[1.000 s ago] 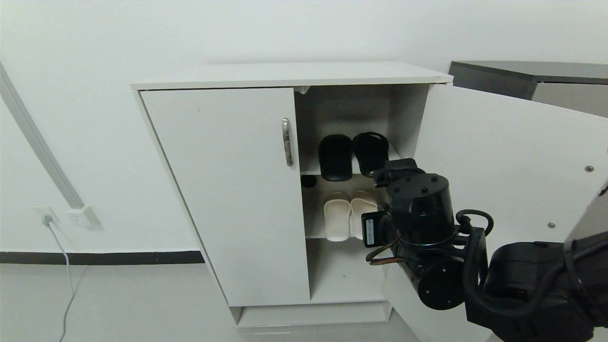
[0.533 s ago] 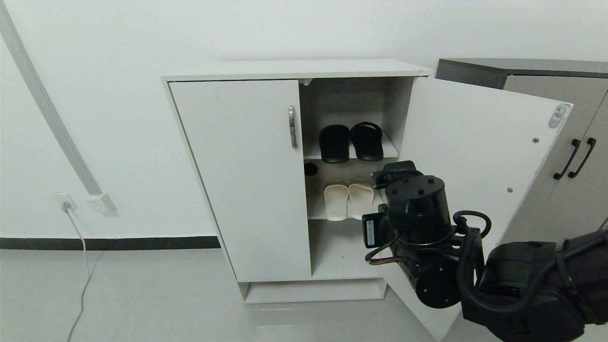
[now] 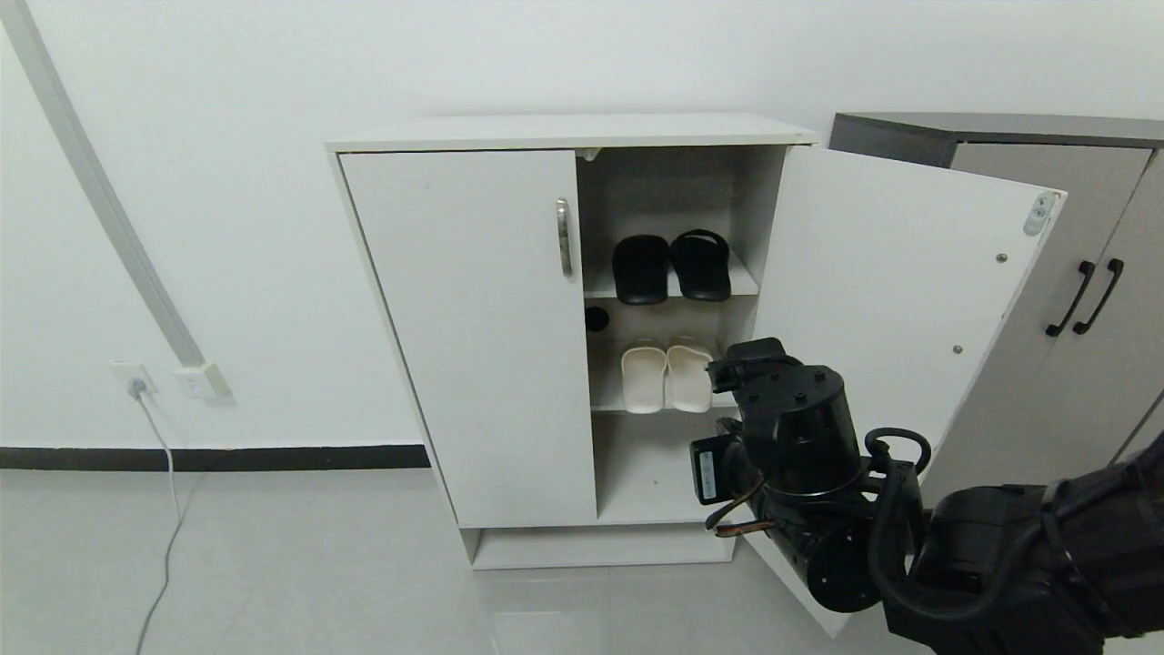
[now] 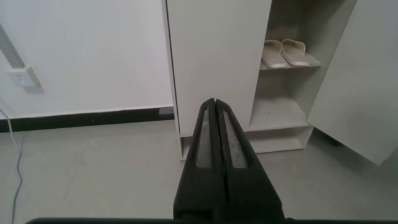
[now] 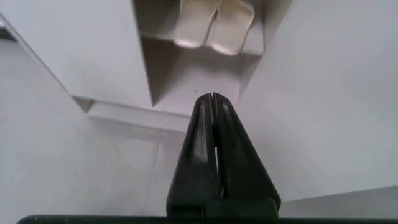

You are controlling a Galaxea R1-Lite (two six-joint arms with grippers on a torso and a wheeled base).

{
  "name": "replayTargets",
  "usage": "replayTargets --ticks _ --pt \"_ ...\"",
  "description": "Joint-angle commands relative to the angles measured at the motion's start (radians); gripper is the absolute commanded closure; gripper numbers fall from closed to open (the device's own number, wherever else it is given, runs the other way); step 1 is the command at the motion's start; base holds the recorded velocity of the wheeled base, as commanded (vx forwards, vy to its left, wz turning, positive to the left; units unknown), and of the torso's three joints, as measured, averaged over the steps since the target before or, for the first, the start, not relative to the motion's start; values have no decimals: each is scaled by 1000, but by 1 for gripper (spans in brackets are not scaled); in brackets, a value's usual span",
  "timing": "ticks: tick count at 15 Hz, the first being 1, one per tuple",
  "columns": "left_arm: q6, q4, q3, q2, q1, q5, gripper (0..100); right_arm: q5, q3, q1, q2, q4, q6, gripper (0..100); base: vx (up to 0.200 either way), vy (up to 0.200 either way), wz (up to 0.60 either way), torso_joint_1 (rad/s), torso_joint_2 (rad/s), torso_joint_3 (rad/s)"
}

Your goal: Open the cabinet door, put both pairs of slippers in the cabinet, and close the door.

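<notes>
Gripping nothing, the left end effector has its fingers pressed fully together and hangs over the floor, near side of the cabinet.

Right end effector: likewise closed tight and empty, touching nothing, in front of the cabinet's lower opening, just left of the open right door.

Left door: shut.

Black slippers: side by side on the upper shelf.

White slippers: side by side on the middle shelf.

Against the earlier frames: the head camera has drawn back, so the cabinet sits farther off and a grey cabinet at right shows its handled doors. Both pairs keep their shelves, the right door stays open, and the white pair is still slightly overlapped by the right arm.
</notes>
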Motion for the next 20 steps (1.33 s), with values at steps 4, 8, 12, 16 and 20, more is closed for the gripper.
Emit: replayTargets --ticks 4,8,12,16,20 --pt "-1 0 0 0 1 0 100 2 16 -9 4 -1 -6 100 0 0 0 0 0 0" --pt "-1 0 0 0 1 0 100 2 22 -11 3 -1 -12 100 0 0 0 0 0 0" --pt "-1 0 0 0 1 0 100 3 24 -11 9 -1 -10 100 0 0 0 0 0 0" --pt "-1 0 0 0 1 0 100 3 26 -15 11 -1 -10 100 0 0 0 7 -142 -176" --pt "-1 0 0 0 1 0 100 3 26 -22 20 -1 -10 100 0 0 0 50 -443 -350"
